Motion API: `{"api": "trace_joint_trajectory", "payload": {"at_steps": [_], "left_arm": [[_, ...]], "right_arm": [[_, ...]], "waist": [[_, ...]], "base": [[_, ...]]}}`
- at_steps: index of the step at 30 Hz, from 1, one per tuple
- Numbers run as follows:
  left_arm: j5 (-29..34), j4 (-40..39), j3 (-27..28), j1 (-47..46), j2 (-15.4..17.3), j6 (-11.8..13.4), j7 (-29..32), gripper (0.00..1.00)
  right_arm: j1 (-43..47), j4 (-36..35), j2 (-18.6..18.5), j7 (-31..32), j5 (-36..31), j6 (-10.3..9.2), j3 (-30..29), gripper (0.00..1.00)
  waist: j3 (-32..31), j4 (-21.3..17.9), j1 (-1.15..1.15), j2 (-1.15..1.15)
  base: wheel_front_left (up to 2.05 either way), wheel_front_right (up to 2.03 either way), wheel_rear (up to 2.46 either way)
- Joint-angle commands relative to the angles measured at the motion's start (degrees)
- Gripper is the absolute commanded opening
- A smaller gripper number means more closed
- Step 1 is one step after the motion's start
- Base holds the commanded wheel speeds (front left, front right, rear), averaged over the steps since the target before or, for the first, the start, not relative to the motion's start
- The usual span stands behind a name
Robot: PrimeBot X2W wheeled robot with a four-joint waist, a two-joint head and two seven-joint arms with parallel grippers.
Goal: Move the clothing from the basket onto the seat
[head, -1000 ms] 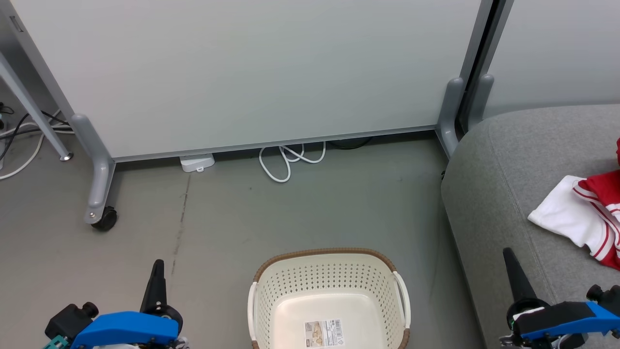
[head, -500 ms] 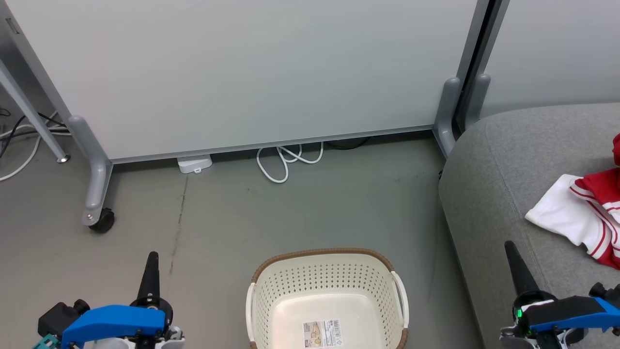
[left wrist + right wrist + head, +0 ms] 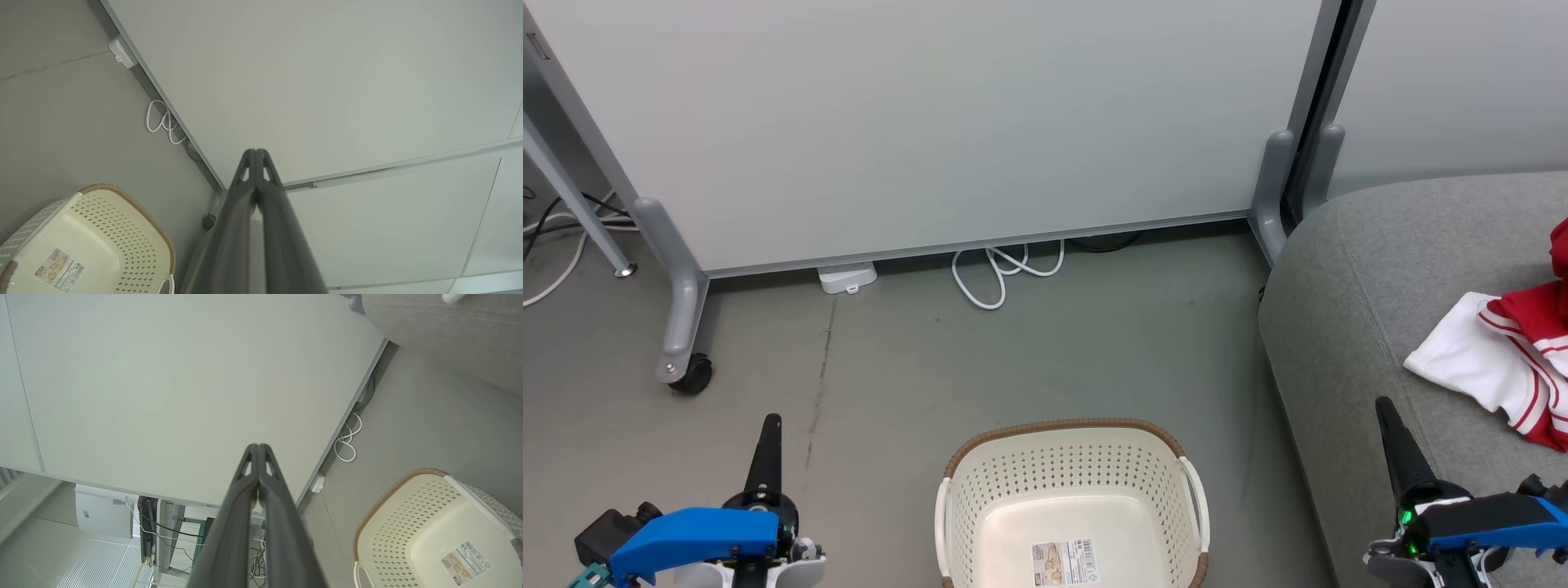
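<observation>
From 9 through 12 to 1 o'clock in the head view: pale partition panel (image 3: 947, 122) on grey legs, with a second panel (image 3: 1462, 82) at 2 o'clock. Below, grey floor (image 3: 1029, 359) across the middle.

At 3 o'clock, the seat (image 3: 1347, 310), grey and rounded, running off the right edge. On it, toward the frame edge at 3 o'clock, the clothing: a white-and-red garment (image 3: 1478, 367) with striped trim, lying spread out. Just above it, a plain red piece (image 3: 1561, 245), cut off by the frame.

At 6 o'clock, on the floor and apart from the seat, the basket (image 3: 1062, 482), cream with a brown rim, upright, a barcode sticker (image 3: 1066, 562) showing on its bottom.

Left jaws at 7 o'clock, over the floor, well apart from the basket. In the left wrist view, left fingers (image 3: 243, 200) pressed together at the tips, nothing between them.

Right jaws at 5 o'clock, seen against the seat, near the clothing but not touching it. In the right wrist view, right fingers (image 3: 245, 490) likewise closed tip to tip, holding nothing.

Under the panel at 12 o'clock, a looped white cable (image 3: 1001, 273). At 9 o'clock, a small white box (image 3: 847, 278). At 9 o'clock, a black caster (image 3: 692, 376).
</observation>
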Motion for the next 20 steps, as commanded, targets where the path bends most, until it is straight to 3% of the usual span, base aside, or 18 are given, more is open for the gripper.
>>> {"api": "trace_joint_trajectory", "payload": {"at_steps": [1,20], "left_arm": [[-1.5,-0.7,0.6,-1.4,0.1,-0.1,0.5,0.00],[-8.8,-1.7,2.3,-2.0,-0.2,-0.1,2.7,0.00]], "right_arm": [[-1.2,-0.2,-0.5,0.2,1.7,0.03,-0.2,0.00],[-2.1,0.0,-0.6,1.2,9.6,0.04,-0.3,0.00]], "waist": [[0.0,-0.1,0.00,0.00],[-0.1,-0.5,0.00,0.00]], "base": [[0.00,0.00,0.00],[0.00,0.00,0.00]]}}
